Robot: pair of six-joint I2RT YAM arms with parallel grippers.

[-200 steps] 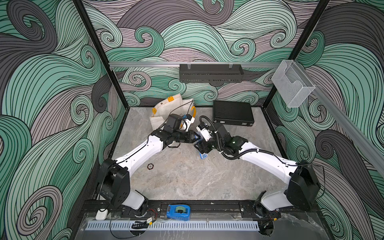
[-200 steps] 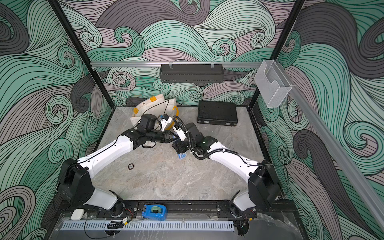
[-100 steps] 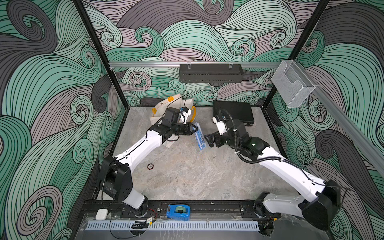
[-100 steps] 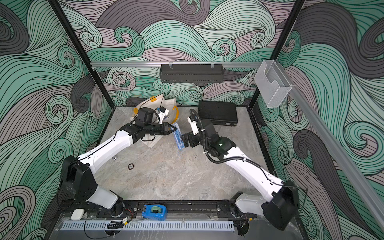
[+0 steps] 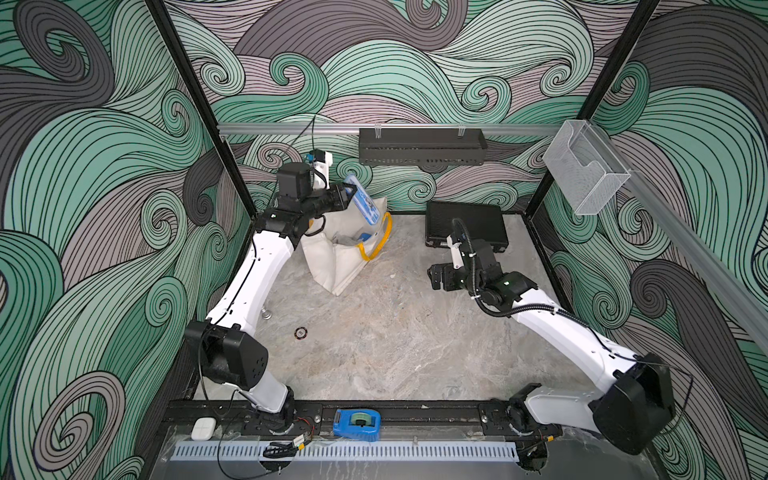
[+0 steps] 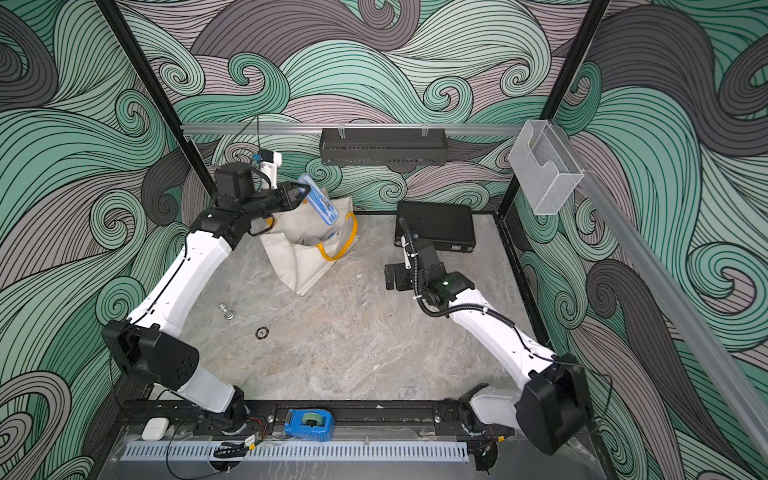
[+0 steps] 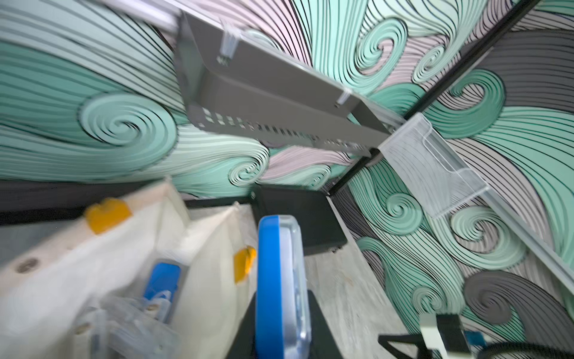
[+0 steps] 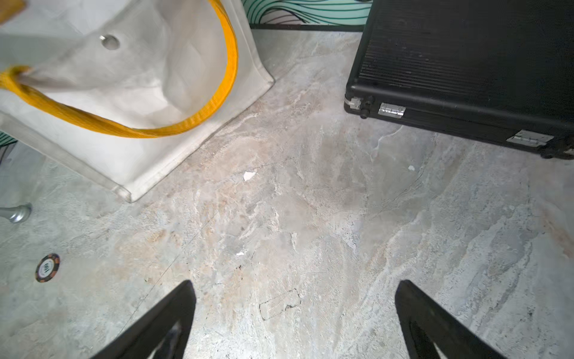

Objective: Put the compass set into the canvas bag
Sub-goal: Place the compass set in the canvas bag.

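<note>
Right of centre and toward the top in both top views, I see a flat black hard case lying shut on the marbled tabletop. Above it a black slotted shelf hangs on the back wall, with a silver wire-mesh holder further right. Left of centre lies a round poker chip, with a small silver knob just up-left of it. At the bottom edge sit a blue tape dispenser and a white remote.

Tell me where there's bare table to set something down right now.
The widest bare patch is the table's middle and near half, bordered by the canvas bag, the poker chip and the right pincer. A narrower strip runs between bag and black case. Crowded: the far left corner, where the left pincer holds the compass set over the bag.
</note>
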